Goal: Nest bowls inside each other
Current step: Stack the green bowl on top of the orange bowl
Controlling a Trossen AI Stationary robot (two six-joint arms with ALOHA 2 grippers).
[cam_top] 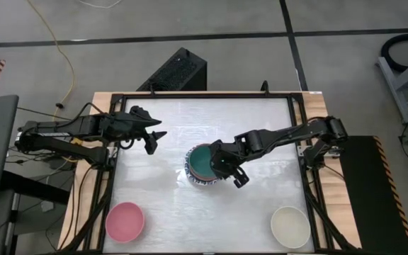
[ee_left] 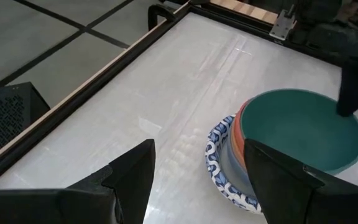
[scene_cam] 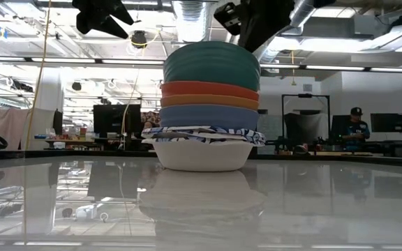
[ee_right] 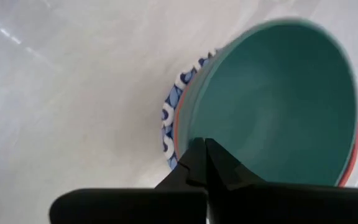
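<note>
A stack of nested bowls (cam_top: 202,166) stands on the table's middle. A dark green bowl (ee_right: 272,106) is on top, with orange, red and blue bowls (scene_cam: 208,115) under it and blue-patterned white bowls (scene_cam: 201,150) at the bottom. My right gripper (ee_right: 205,149) is shut, slanting down over the green bowl's near right rim. My left gripper (cam_top: 156,142) hangs open above the table, left of the stack, with nothing between its fingers. A pink bowl (cam_top: 125,221) and a cream bowl (cam_top: 290,227) rest on their bases near the front edge. My right gripper's shut fingertips (ee_left: 352,99) stand right at the green bowl's rim (ee_right: 188,134), coming slantwise from above and from the table's right. Whether they touch the rim I cannot tell. Nothing shows between the fingers.
The white tabletop (cam_top: 161,191) has a black frame and wooden edges around it. Bare surface lies between the stack and the two single bowls at the front corners. Beyond the table's far edge, a person (scene_cam: 355,125) sits in the room.
</note>
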